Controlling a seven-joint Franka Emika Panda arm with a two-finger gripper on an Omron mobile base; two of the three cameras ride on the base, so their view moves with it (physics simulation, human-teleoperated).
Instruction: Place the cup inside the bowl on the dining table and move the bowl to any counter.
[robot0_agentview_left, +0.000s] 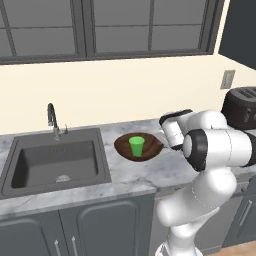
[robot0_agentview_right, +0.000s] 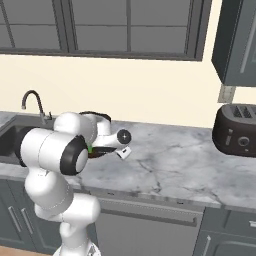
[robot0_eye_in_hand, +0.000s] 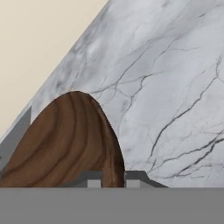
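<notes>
Gripper (robot0_eye_in_hand: 113, 180) clamped on bowl (robot0_agentview_left: 137, 148) rim, cup (robot0_agentview_left: 136, 146) inside, over counter (robot0_agentview_left: 135, 177).

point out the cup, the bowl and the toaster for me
cup (robot0_agentview_left: 136, 146), left base view, on its green side wall
bowl (robot0_agentview_left: 150, 148), left base view, on the wooden inside right of the cup
toaster (robot0_agentview_right: 236, 131), right base view, on its dark front face

Counter (robot0_agentview_left: 135, 175) with bowl (robot0_agentview_left: 125, 148), toaster (robot0_agentview_right: 235, 131)
</notes>
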